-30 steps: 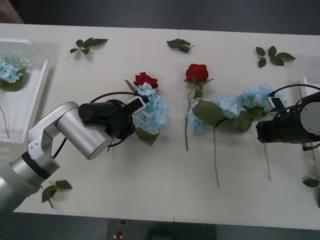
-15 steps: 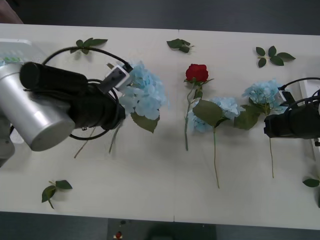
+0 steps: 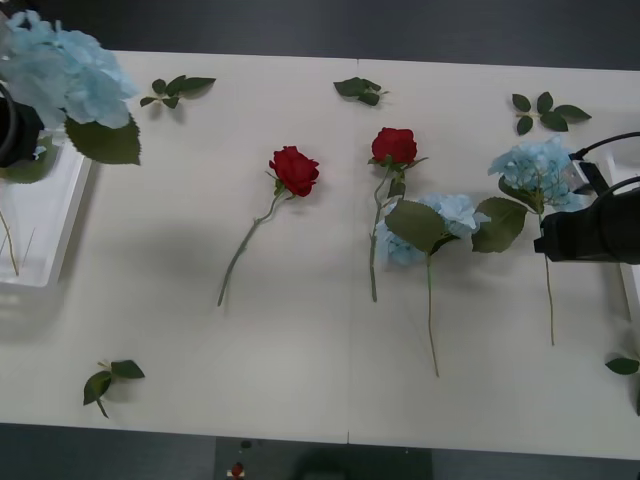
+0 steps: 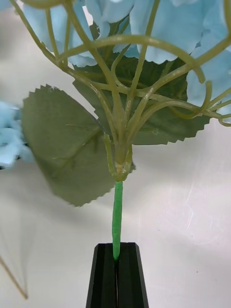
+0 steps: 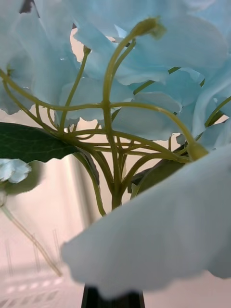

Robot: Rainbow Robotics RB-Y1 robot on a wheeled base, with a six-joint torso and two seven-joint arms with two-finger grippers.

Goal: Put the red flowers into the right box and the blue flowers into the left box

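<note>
Transport step: left gripper [image 5: 113, 301] clamped on one blue flower [image 3: 65, 70], poised over the left box [image 3: 45, 235] beside a bloom [image 3: 22, 160] already inside. Right gripper [image 4: 117, 274] pinched shut on another blue stem [image 4: 117, 219], opposite that box and near the right box [image 3: 628, 290], the wrong bin. Next, likely: release over the left box; two red flowers [image 3: 295, 170] waiting midway between.

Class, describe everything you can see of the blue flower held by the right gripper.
The blue flower is a pale sky-blue cluster of small petals on branching, plastic-looking green stalks that join a thin green stem, with broad serrated leaves beneath. The right gripper has its black fingers shut on the stem just below the head, at the table's right side.
</note>
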